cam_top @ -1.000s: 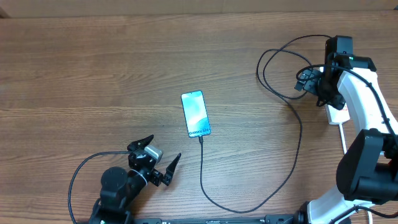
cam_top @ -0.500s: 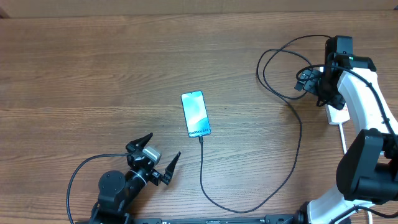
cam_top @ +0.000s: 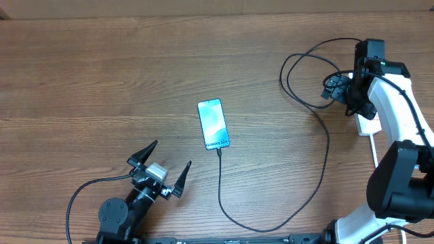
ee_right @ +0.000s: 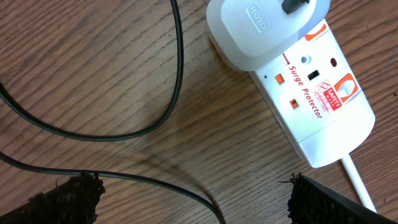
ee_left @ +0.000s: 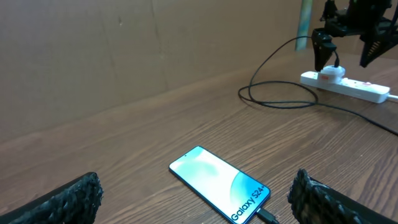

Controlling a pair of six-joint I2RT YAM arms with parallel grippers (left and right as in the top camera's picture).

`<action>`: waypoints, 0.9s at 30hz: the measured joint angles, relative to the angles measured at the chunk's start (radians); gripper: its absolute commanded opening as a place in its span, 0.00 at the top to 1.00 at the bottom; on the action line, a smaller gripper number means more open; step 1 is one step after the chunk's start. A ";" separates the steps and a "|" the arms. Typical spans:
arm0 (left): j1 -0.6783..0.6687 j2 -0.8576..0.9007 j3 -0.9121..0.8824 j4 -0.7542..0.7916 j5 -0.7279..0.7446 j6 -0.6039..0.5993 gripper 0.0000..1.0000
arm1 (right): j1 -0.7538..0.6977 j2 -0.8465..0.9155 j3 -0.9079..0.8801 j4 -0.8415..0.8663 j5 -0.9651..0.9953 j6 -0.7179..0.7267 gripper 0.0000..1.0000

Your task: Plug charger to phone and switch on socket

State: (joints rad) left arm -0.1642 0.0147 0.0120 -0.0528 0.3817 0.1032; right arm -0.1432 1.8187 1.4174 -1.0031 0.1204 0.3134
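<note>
With the charger (cam_top: 324,169) seated at the phone's (cam_top: 213,124) 6 o'clock end, my left tool (cam_top: 173,152) rises open and empty, while my right tool (ee_right: 196,202), also open, hovers over the socket (ee_right: 311,106) to reach its switch.

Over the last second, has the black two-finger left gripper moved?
Yes: the left gripper shifted slightly left, away from the flat light-blue-screened phone.

The socket (cam_top: 367,124) sits mostly hidden (beneath the right arm (cam_top: 400,112)).
</note>
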 measured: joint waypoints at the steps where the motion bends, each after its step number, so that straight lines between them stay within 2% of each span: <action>1: 0.009 0.000 0.000 0.000 0.001 0.000 0.00 | 0.000 0.000 0.000 0.000 0.000 0.000 0.00; 7: 0.049 0.000 0.000 0.000 0.000 -0.005 0.00 | 0.000 0.000 0.000 0.000 0.000 0.000 0.00; 27: 0.049 0.000 0.000 0.000 0.000 -0.020 0.00 | 0.000 0.000 0.000 0.001 0.000 0.000 0.00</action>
State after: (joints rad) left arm -0.1150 0.0147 0.0120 -0.0525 0.3820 0.0830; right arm -0.1436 1.8187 1.4174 -1.0023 0.1200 0.3134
